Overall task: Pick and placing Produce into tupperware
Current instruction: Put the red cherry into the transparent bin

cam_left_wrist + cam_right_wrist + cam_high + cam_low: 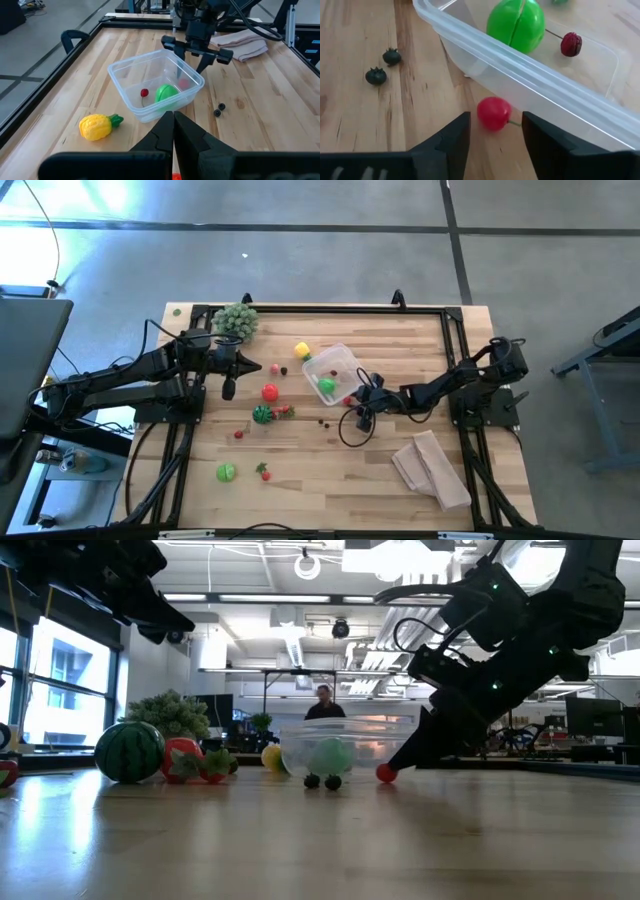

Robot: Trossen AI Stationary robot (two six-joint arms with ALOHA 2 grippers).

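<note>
The clear tupperware (331, 370) rests on the table's middle, holding a green fruit (516, 24) and a dark red cherry (571, 44). A red cherry (494, 113) lies on the table right by the tupperware's outer wall. My right gripper (495, 131) is open, slanting down, one finger on each side of that cherry without touching it. My left gripper (173, 125) hangs shut above the table's left part, holding nothing. Loose produce lies around: a yellow fruit (302, 351), a red tomato (270, 391), a small watermelon (262, 414), a green apple (226, 472) and two dark berries (383, 66).
A pale-green spiky plant (235, 320) stands at the far left. A folded tan cloth (430, 468) lies at the near right. Black frame rails (320, 308) edge the table. A person (324, 702) shows in the room beyond.
</note>
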